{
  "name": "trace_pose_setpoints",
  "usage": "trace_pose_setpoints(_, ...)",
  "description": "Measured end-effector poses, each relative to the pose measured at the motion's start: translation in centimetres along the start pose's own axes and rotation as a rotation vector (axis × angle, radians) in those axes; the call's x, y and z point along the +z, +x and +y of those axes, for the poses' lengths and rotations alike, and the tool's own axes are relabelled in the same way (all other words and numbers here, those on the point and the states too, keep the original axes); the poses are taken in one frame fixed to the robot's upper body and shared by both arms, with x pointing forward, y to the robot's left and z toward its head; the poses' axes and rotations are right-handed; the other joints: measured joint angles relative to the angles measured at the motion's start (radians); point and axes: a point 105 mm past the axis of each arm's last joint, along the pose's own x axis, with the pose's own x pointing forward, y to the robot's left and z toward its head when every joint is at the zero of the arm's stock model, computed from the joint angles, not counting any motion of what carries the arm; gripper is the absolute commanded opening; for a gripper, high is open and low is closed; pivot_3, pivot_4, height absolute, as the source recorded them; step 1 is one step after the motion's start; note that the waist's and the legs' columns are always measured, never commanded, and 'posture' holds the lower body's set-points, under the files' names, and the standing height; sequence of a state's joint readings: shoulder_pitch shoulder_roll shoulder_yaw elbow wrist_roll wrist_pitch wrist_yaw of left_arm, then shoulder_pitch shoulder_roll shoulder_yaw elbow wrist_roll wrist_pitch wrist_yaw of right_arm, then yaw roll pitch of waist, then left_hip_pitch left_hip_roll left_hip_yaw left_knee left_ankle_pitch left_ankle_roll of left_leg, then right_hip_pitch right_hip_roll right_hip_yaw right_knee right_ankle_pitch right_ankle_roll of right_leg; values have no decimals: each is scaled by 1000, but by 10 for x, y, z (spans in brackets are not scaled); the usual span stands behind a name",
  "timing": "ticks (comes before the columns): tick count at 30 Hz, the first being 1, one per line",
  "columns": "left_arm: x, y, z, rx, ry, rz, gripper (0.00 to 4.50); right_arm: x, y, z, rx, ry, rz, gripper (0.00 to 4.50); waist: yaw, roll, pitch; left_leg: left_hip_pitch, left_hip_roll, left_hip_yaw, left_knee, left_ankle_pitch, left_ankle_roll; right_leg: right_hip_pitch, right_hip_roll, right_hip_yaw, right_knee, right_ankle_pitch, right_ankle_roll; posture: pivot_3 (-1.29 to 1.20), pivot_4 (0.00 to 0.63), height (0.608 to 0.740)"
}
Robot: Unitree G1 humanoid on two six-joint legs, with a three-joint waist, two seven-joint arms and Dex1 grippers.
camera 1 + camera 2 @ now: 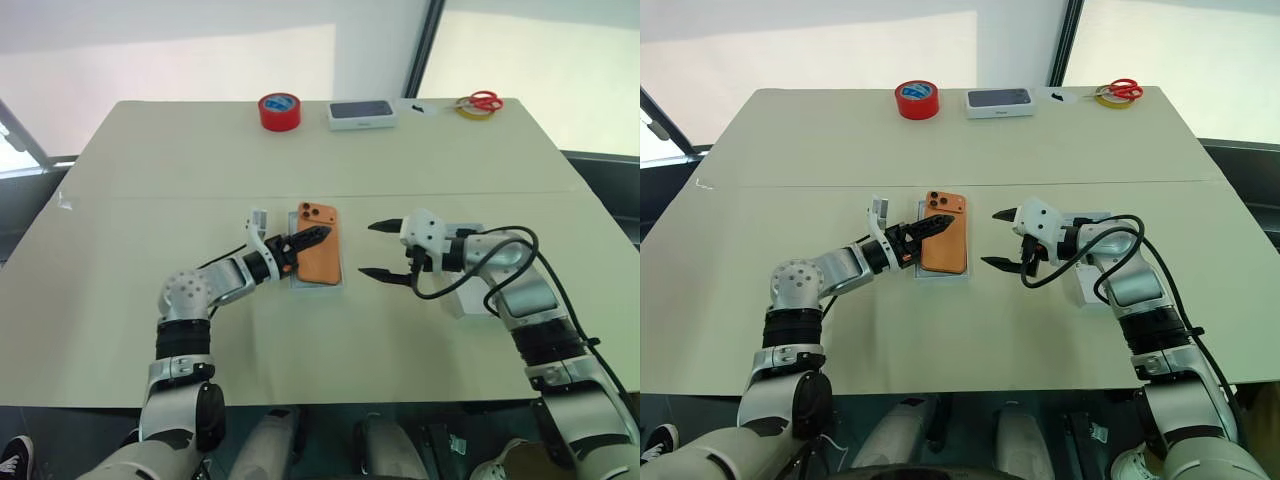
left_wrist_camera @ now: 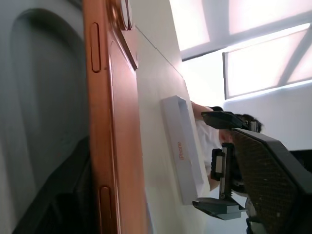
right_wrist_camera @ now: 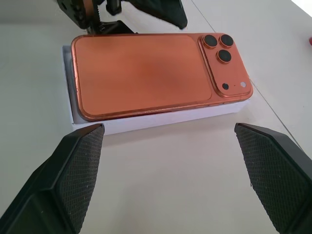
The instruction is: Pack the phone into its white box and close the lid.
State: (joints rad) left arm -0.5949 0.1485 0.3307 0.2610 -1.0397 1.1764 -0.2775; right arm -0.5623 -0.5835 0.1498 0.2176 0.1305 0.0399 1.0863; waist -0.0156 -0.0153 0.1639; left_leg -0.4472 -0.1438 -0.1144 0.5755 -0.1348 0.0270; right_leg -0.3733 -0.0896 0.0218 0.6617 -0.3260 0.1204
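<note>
The phone [image 3: 156, 73] overhangs the white box [image 3: 146, 119]; my right gripper [image 1: 380, 250] gapes wide, my left gripper [image 1: 312, 238] spread beside it, bare table [image 1: 300, 340] around.

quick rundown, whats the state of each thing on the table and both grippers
phone: lens side up, resting on the white box, not seated flat
lid: off, beside the right arm
left gripper: over the phone's edge
right gripper: open, empty
small box: closed
tape roll: flat

Head downward; wrists near phone [image 3: 156, 73]
</note>
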Motion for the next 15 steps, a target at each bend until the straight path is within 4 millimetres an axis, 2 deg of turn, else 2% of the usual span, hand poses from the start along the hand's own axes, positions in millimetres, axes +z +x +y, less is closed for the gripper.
trace_pose_setpoints(8,7,-24,-5,42,72,-8,3666,0,4,1,-1,3,-6,4500,7,0,0,0,0,0,0,0,0,0,0,0,0,0,0,0,150,736)
trace_pose_setpoints(15,2,-30,-5,71,103,-1,3666,-1,6,1,0,1,-10,4500,6,0,0,0,0,0,0,0,0,0,0,0,0,0,0,0,150,736)
